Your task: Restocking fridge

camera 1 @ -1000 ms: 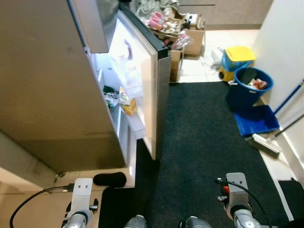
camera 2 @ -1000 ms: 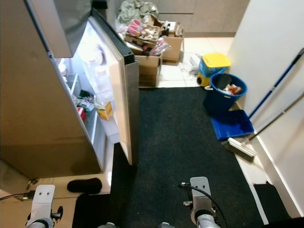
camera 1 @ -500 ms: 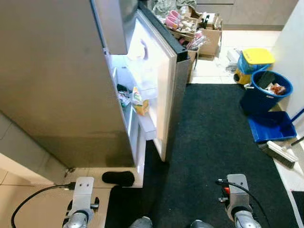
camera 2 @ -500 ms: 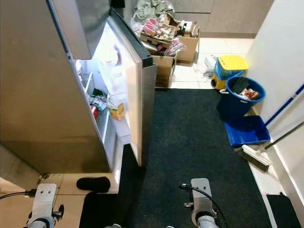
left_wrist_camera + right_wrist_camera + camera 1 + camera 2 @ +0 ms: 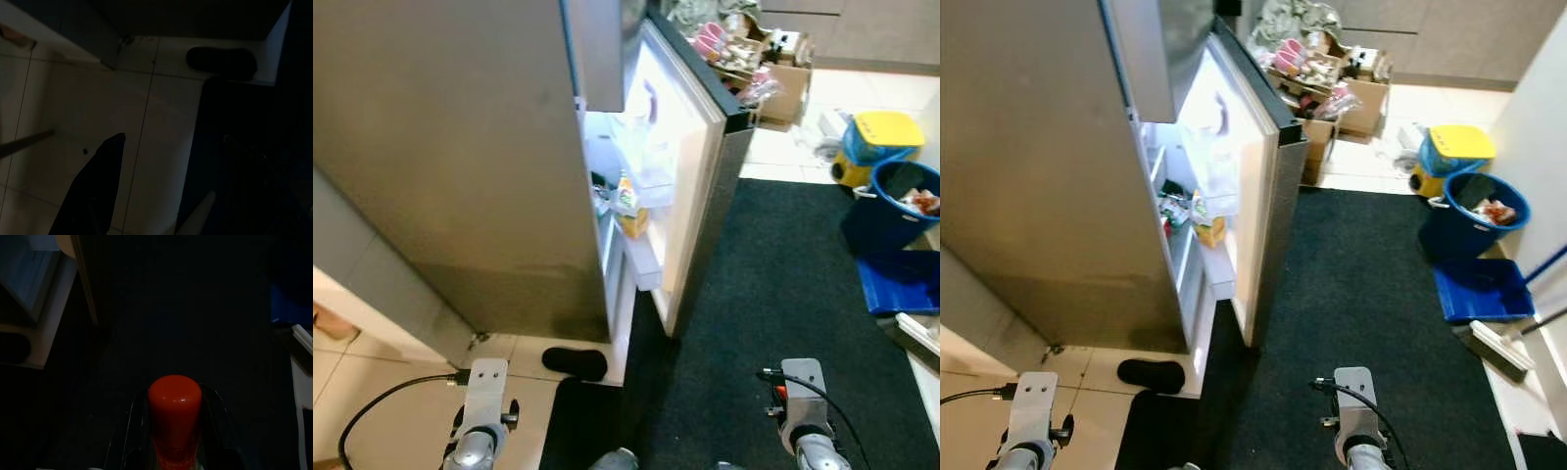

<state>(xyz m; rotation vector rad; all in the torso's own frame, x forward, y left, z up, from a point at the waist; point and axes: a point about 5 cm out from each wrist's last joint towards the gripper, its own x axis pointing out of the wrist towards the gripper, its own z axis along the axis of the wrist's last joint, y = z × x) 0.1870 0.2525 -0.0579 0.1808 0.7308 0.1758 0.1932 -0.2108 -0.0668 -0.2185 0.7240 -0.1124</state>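
Tall steel-grey fridge (image 5: 460, 166) standing open, lit white inside, its door (image 5: 690, 166) swung out over the black mat's left edge, yellow-green carton (image 5: 628, 201) upright on a door shelf, red-capped bottle (image 5: 174, 413) upright between black fingers

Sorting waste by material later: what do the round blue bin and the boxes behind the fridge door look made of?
The blue bin looks like moulded plastic: uniform saturated colour, smooth rounded rim. The boxes look like corrugated cardboard: matte brown, folded open flaps. Neither can be confirmed by sight alone.
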